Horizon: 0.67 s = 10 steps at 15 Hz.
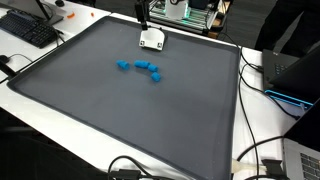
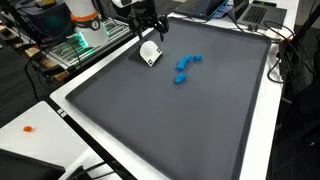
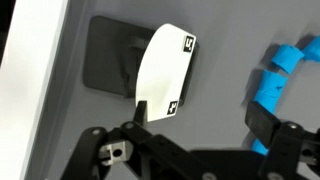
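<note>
White table point(image 2: 40, 115) carries a dark grey mat point(image 1: 140, 110) covering most of its top. On the mat, near the far edge: one white object point(image 1: 151, 39), lying tilted. Near it, apart: a curved row of blue pieces point(image 1: 140, 68). On bare tabletop off the mat: keyboard point(image 1: 30, 30), cables point(image 1: 255, 150), small orange item point(image 2: 28, 128).

**A:** What do you count near the top of the frame?

**B:** One gripper point(image 2: 153, 34), and one white object point(image 1: 151, 39) just below it.

**A:** And the blue ones in the middle?

**B:** Four blue blocks point(image 1: 141, 67), as far as I can count; they are too small to be sure.

**A:** Anything else?

**B:** One gray mat point(image 1: 120, 110), and one keyboard point(image 1: 30, 28) at the upper left.
</note>
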{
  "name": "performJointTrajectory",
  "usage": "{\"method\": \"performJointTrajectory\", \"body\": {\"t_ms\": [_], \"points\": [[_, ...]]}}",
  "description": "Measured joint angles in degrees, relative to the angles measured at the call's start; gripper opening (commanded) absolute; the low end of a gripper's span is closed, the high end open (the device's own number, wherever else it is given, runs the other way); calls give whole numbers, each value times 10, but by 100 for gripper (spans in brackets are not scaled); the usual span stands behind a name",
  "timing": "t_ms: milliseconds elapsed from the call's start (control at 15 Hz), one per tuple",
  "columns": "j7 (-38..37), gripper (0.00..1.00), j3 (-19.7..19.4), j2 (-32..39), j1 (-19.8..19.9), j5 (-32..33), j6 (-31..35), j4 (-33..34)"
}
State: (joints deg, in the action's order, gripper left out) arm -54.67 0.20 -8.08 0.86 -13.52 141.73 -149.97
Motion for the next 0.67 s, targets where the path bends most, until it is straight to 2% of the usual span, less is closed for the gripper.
{"method": "performJointTrajectory", "body": {"t_ms": [400,667], "points": [[78,100,10,-36,1,112,-61,51],[161,100,25,-29,-1,143,-64,85]]}}
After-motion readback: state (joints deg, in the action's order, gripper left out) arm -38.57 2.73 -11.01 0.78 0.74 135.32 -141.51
